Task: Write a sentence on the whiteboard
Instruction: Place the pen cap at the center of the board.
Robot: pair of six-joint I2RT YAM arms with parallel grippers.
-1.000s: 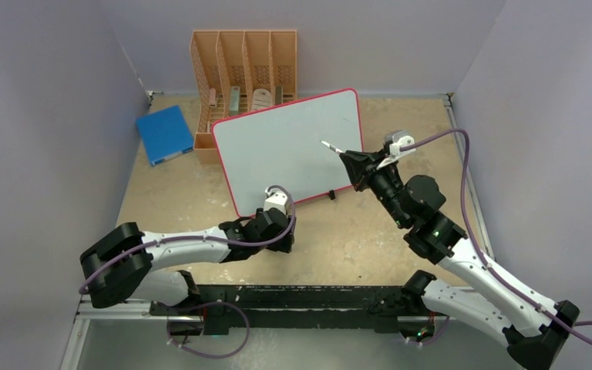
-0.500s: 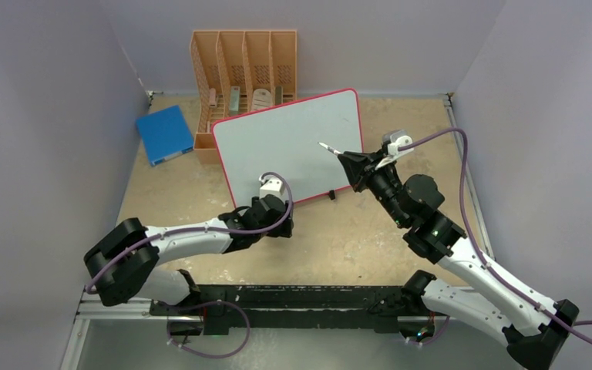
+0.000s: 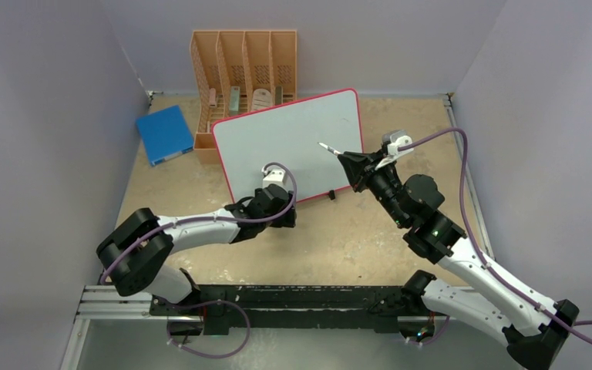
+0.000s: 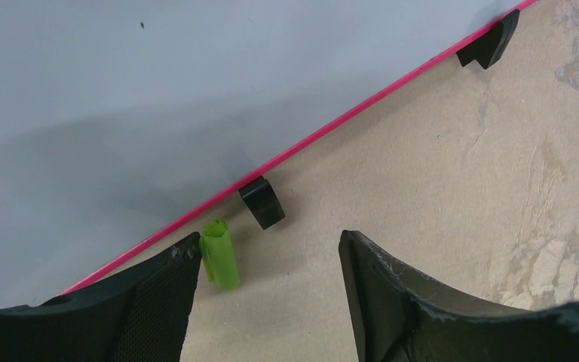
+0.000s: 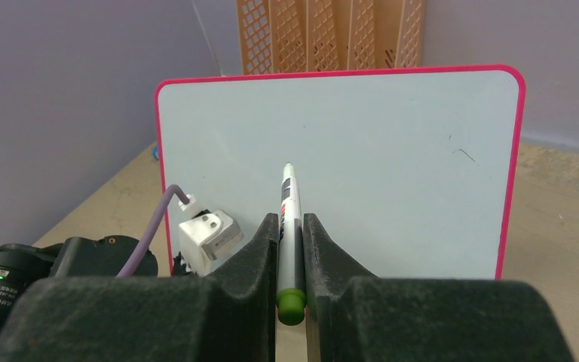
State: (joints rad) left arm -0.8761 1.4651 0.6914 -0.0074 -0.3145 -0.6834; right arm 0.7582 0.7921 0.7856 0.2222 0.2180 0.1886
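Note:
The whiteboard (image 3: 289, 146) with a red-pink rim stands tilted on two black feet in the middle of the table; it also shows in the right wrist view (image 5: 362, 151) and the left wrist view (image 4: 121, 113). No green writing shows on it. My right gripper (image 3: 352, 163) is shut on a white marker (image 5: 289, 219) with a green end, its uncapped tip pointing at the board, still well away from it. My left gripper (image 4: 268, 260) is open by the board's lower edge. A green marker cap (image 4: 219, 254) lies on the table beside a black foot (image 4: 261, 202), next to the left finger.
An orange slotted file rack (image 3: 244, 69) stands behind the board. A blue flat book (image 3: 164, 133) lies at the back left. Grey walls close in the table on three sides.
My left gripper has moved up toward the board's lower edge. The right arm with the marker has barely moved.

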